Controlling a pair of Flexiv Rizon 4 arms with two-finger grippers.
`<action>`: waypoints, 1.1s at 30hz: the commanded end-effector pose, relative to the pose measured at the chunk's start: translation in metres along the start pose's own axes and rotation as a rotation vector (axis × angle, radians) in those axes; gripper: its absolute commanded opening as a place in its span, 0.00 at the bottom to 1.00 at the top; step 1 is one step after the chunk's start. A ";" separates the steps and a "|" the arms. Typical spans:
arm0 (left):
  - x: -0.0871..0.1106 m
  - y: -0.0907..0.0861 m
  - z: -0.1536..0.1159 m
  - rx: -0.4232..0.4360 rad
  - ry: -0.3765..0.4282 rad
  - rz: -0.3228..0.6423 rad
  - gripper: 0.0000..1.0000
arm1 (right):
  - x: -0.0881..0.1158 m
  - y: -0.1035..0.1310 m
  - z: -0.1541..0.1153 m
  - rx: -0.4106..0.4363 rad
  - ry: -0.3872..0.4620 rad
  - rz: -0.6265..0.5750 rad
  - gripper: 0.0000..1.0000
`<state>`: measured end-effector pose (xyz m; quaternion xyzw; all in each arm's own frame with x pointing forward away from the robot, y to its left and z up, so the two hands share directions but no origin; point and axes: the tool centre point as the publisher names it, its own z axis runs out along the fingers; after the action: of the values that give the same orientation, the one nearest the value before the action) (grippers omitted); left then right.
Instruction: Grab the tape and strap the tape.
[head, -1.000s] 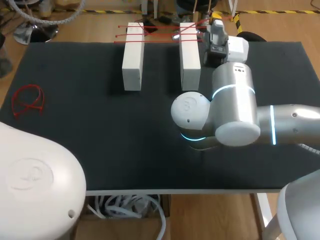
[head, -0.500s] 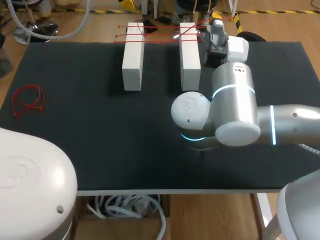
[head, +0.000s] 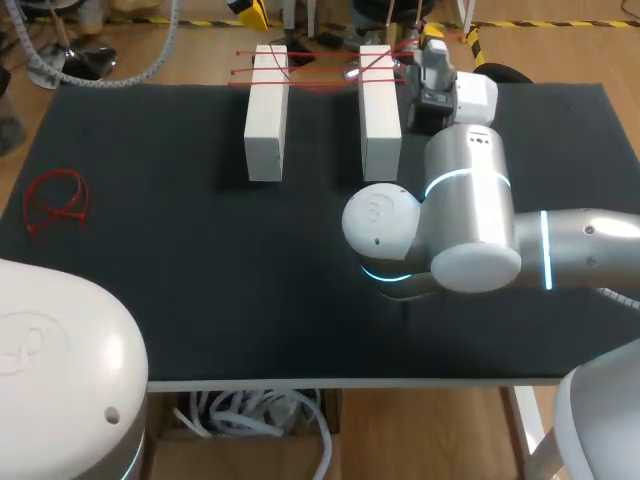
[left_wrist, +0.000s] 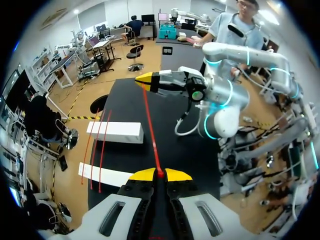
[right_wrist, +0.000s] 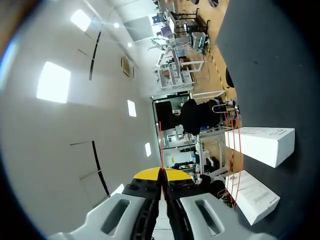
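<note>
— Since both wrist views catch it, where's the tape (left_wrist: 151, 125)?
— Hanging slack between my two arms, passing beside the blocks (left_wrist: 115, 132). Left gripper (left_wrist: 160, 175) and right gripper (right_wrist: 162, 174) each have their fingers pinched on an end.

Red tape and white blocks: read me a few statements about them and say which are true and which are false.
1. The left gripper and the right gripper are both shut on a slack red strand. True.
2. The white blocks are stacked one on the other. False: the left white block and the right white block lie side by side on the mat, apart.
3. A red tape loop lies on the mat, well away from both blocks. True.
4. No tape crosses the blocks. False: red tape strands run across the far ends of both blocks.
</note>
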<state>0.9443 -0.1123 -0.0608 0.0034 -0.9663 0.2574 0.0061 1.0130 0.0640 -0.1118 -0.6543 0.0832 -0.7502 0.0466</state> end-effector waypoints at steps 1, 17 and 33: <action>-0.001 -0.001 0.000 -0.004 0.002 0.000 0.00 | 0.003 0.000 0.000 -0.001 -0.007 -0.003 0.00; -0.001 -0.001 0.000 -0.004 0.002 0.000 0.00 | 0.012 -0.006 -0.004 0.072 0.046 -0.138 0.00; -0.001 -0.001 0.000 -0.004 0.002 0.000 0.00 | 0.051 -0.029 0.001 0.475 0.366 -0.825 0.00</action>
<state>0.9448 -0.1126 -0.0605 0.0032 -0.9664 0.2569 0.0066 1.0017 0.0894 -0.0653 -0.5622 -0.1397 -0.8108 -0.0839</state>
